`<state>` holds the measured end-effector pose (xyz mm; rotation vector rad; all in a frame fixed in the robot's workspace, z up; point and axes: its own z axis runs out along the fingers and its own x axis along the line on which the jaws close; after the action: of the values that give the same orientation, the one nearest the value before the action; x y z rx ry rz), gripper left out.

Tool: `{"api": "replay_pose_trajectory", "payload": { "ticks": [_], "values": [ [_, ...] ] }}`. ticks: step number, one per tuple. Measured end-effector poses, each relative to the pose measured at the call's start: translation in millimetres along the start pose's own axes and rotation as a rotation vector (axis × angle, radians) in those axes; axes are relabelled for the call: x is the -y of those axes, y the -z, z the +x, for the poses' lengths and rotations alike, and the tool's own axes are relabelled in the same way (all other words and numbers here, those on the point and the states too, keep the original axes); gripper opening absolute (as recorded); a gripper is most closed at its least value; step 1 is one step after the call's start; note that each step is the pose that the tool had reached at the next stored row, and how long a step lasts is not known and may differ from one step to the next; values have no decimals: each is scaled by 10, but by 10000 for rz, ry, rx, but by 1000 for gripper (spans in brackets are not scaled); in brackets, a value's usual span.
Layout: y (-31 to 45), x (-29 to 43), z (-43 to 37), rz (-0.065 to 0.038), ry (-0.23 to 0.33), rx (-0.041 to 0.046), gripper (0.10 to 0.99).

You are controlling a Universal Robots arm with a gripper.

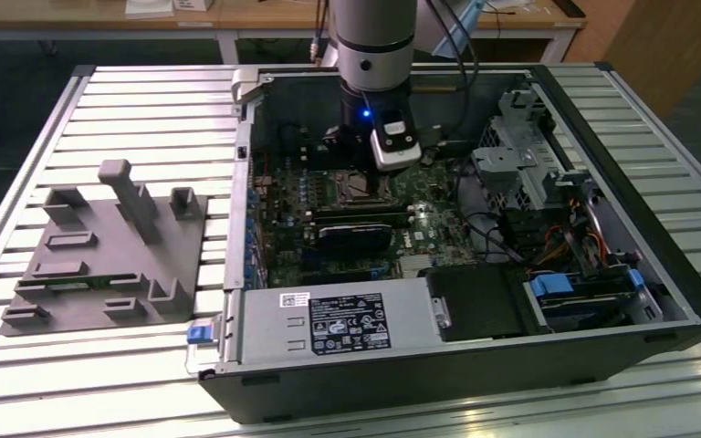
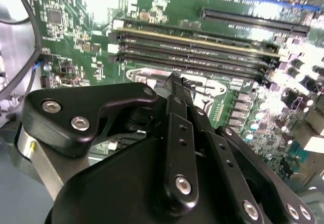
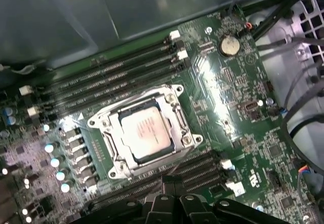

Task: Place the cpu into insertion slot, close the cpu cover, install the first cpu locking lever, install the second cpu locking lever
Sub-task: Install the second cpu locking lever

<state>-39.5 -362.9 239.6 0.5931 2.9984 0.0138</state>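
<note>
The cpu (image 3: 145, 133) lies flat in the insertion slot (image 3: 98, 122), its pale metal face showing through the window of the cpu cover (image 3: 178, 122). The silver cover frame lies down flat around the chip. In the exterior view my gripper (image 1: 375, 185) reaches down into the open computer case, right over the insertion slot (image 1: 350, 189). Its black fingers (image 2: 177, 89) are pressed together with nothing seen between them, tips just beside the socket's shiny rim (image 2: 139, 74). In the first wrist view my gripper (image 3: 173, 182) sits close to the socket's edge.
Long black memory slots (image 3: 116, 69) run beside the socket. A black expansion card (image 1: 353, 239), a power supply (image 1: 326, 324) and a drive cage (image 1: 521, 155) with cables crowd the case. A grey fixture plate (image 1: 101, 246) sits on the slatted table at the exterior view's left.
</note>
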Motion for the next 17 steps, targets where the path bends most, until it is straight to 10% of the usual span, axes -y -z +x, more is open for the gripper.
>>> {"api": "replay_pose_trajectory", "payload": {
  "ticks": [7, 17],
  "values": [
    [-7, 78, 19, -503, -8, -208, 106],
    [-38, 205, 59, -961, 27, -397, 106]
  ]
}}
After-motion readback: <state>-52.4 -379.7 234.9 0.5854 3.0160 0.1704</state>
